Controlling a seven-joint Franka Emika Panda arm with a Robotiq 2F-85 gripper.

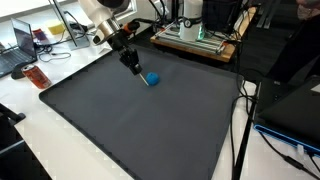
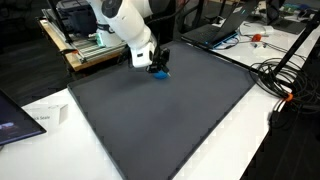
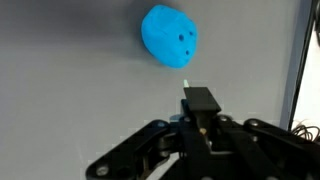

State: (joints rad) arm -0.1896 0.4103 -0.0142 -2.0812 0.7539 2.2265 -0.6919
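A round bright-blue object [image 3: 168, 36] with a few small dark holes lies on the dark grey mat [image 1: 140, 125], near its far edge. In the wrist view my gripper [image 3: 200, 98] is nearly shut on something thin, its black fingertips just short of the blue object and not touching it. A thin pale sliver pokes out past the tips; I cannot tell what it is. In both exterior views the gripper [image 1: 133, 68] [image 2: 158, 68] hangs low over the mat, right beside the blue object [image 1: 152, 79] [image 2: 161, 72].
The mat [image 2: 170, 120] covers most of a white table. A laptop [image 1: 20, 45] and a red object [image 1: 36, 77] sit off the mat in an exterior view. A machine on a board [image 1: 195, 35] stands behind the mat. Cables [image 2: 280, 75] and another laptop [image 2: 225, 30] lie past the mat's far corner.
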